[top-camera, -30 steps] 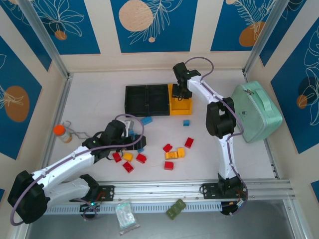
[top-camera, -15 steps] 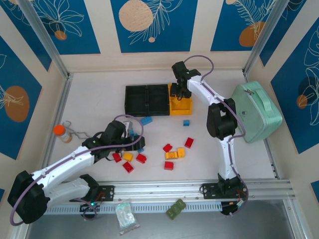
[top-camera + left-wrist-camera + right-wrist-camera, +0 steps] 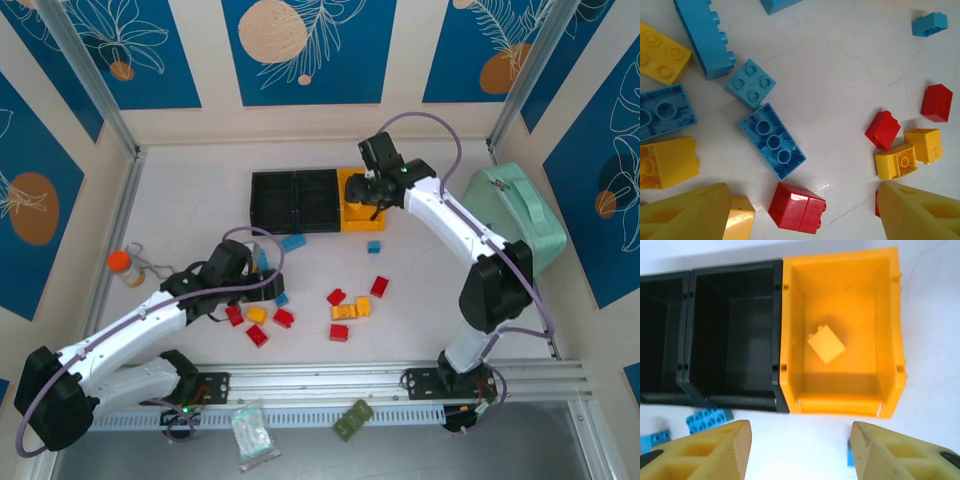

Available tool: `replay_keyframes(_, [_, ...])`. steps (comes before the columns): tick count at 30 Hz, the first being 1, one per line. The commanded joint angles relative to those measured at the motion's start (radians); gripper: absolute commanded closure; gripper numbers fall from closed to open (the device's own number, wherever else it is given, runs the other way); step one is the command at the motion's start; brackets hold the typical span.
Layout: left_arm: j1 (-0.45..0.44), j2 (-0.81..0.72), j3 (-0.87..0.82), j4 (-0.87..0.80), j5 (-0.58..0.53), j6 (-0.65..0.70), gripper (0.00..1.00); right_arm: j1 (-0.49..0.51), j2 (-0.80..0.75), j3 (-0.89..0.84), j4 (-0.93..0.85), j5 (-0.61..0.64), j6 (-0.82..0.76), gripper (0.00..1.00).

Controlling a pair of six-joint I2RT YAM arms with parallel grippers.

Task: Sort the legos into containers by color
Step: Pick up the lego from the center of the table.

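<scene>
The legos [image 3: 345, 308] were judged light, rigid and hard; their smooth faces could slip under a skewed pinch but would not be harmed by a firm one. Hold was thought best taken across two flat opposite sides, clear of the studs and of neighbouring bricks. They were scattered on the counter [image 3: 200, 200] in the lower middle of the top view, with red, blue and yellow mixed. In the left wrist view a red brick [image 3: 797, 207] lay at bottom centre, just beside a blue brick [image 3: 772, 141] turned underside up. The left hand [image 3: 802, 199] was seen open above them, gripping nothing. The right hand [image 3: 800, 440] was likewise open and empty, seen against counter with blue bricks on it at the bottom of its frame, just below the bins. The yellow bin [image 3: 892, 340], at the right end of the row, held one yellow brick [image 3: 826, 344] lying askew on its floor; the two black bins [image 3: 776, 315] looked empty, though the leftmost was cut off by the frame edge.
</scene>
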Motion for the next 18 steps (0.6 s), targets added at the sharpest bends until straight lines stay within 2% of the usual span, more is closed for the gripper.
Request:
replay_keyframes(1, [-0.007, 0.023, 0.046, -0.065, -0.035, -0.022, 0.25, 0.013, -0.105, -0.1, 0.057, -0.011, 0.019, 0.45])
replay_keyframes(11, [-0.017, 0.144, 0.093, -0.07, -0.026, -0.052, 0.29, 0.025, -0.388, -0.417, 0.12, -0.166, 0.081, 0.45])
replay_keyframes(18, [-0.046, 0.303, 0.161, -0.09, -0.082, -0.084, 0.3, 0.091, -0.568, -0.606, 0.127, -0.168, 0.157, 0.45])
